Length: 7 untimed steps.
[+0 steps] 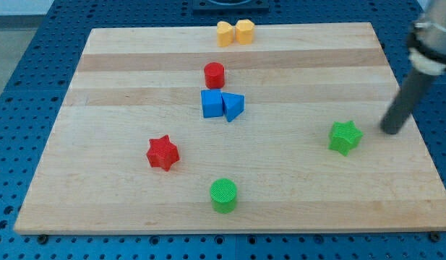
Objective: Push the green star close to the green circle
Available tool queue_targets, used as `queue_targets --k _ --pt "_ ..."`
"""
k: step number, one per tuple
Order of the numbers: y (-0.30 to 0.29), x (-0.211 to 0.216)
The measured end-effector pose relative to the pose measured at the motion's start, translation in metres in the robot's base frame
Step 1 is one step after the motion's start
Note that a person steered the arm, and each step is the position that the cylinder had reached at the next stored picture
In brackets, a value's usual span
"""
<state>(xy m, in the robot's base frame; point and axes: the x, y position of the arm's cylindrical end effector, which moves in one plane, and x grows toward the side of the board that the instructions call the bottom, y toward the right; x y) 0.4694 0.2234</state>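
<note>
The green star [345, 136] lies on the wooden board at the view's right, a little below the middle. The green circle [224, 195] lies near the board's bottom edge, left of the star and lower. My tip [389, 131] is the lower end of the dark rod that comes down from the view's upper right. It sits just right of the green star, with a small gap between them.
A red star [163, 152] lies left of centre. A blue cube [212, 103] and a blue triangle [233, 107] touch near the middle, with a red cylinder [214, 74] just above. Two yellow blocks [235, 32] sit at the board's [100, 87] top edge.
</note>
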Motion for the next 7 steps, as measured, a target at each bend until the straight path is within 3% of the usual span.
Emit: queue_targets --k 1,2,4,5,7 --pt "-0.07 0.04" --pt "-0.105 0.055" --pt "-0.045 -0.022" --pt "-0.078 -0.008" --pt "-0.123 0.068"
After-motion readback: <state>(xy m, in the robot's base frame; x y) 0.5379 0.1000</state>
